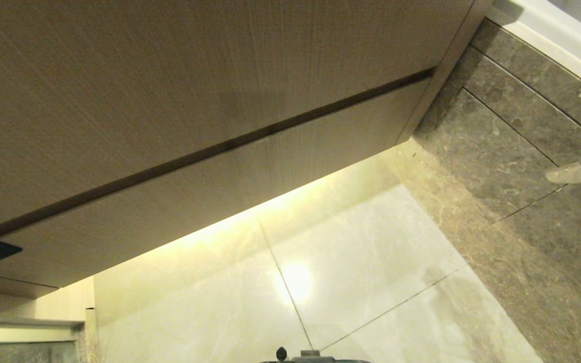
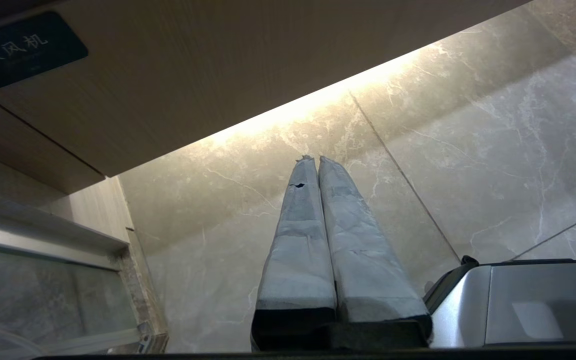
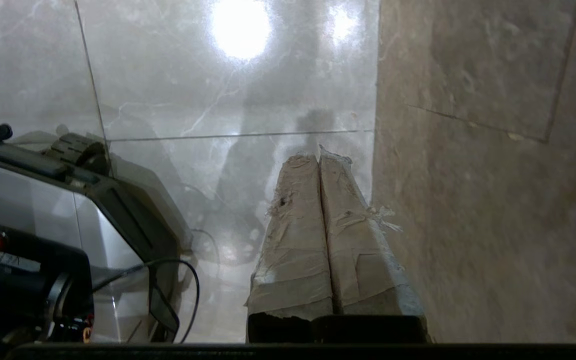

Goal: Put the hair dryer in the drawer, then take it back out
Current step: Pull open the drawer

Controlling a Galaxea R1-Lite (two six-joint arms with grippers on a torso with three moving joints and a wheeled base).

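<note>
The drawer [image 1: 230, 201] is sitting closed under the vanity, the hair dryer nowhere in sight. Both grippers, left [image 2: 316, 159] and right [image 3: 320, 152], are hanging empty with fingers pressed together over the marble floor [image 1: 351, 262], apparently before any reach.

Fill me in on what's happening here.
Nothing is being handled yet. The drawer is closed, flush under the taller wood panel, and no hair dryer is in view. The right gripper is shut and empty beside the grey stone wall. The left gripper, also shut and empty, hangs over the floor below the drawer.
</note>
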